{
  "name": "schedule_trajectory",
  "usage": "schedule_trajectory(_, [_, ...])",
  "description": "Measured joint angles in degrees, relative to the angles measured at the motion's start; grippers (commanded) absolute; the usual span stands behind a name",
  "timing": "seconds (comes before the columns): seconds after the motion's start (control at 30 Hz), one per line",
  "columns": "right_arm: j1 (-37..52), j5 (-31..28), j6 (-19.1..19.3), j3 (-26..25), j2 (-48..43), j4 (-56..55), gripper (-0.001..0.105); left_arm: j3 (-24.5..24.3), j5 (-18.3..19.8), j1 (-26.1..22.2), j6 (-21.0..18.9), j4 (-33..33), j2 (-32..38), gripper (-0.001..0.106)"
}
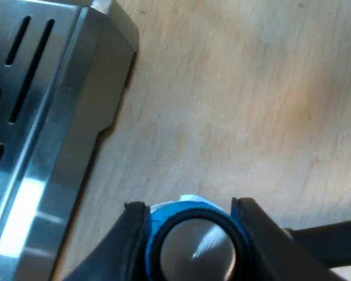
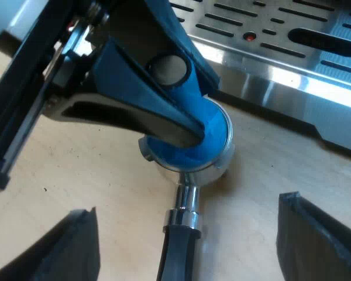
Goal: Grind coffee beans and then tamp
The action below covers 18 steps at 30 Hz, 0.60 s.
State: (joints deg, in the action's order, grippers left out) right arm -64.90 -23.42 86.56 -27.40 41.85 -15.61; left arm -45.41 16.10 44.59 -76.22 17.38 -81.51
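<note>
The blue tamper [image 1: 193, 249], with a round metal face on its top, sits between the black fingers of my left gripper [image 1: 188, 206], which is shut on it. In the right wrist view the tamper [image 2: 213, 132] stands in the basket of the metal holder [image 2: 220, 165], still held by my left gripper [image 2: 164, 111]. The holder lies on the wooden table beside the machine's front, and its dark handle [image 2: 178, 249] runs back between the fingers of my right gripper [image 2: 187, 206]. That gripper is open, one finger on each side of the handle and neither touching it.
The espresso machine's steel drip tray [image 1: 58, 117] with long slots lies close beside the tamper. The tray [image 2: 281, 52] and its shiny front edge stand just beyond the holder. Bare wooden table [image 1: 251, 105] stretches away from the tray.
</note>
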Motion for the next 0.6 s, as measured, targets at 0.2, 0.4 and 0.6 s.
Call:
schedule_trajectory(0.2, [0.0, 0.0, 0.0, 0.4, 0.0, 0.0, 0.065, 0.0, -1.0, 0.0, 0.0, -0.1, -0.6, 0.001])
schedule_trajectory(0.4, [0.0, 0.0, 0.0, 0.4, 0.0, 0.0, 0.065, -0.2, -1.2, 0.0, 0.0, -0.6, -3.0, 0.001])
schedule_trajectory(0.6, [0.0, 0.0, 0.0, 0.4, 0.0, 0.0, 0.065, -0.6, -0.7, 0.0, -0.3, -1.5, -4.0, 0.001])
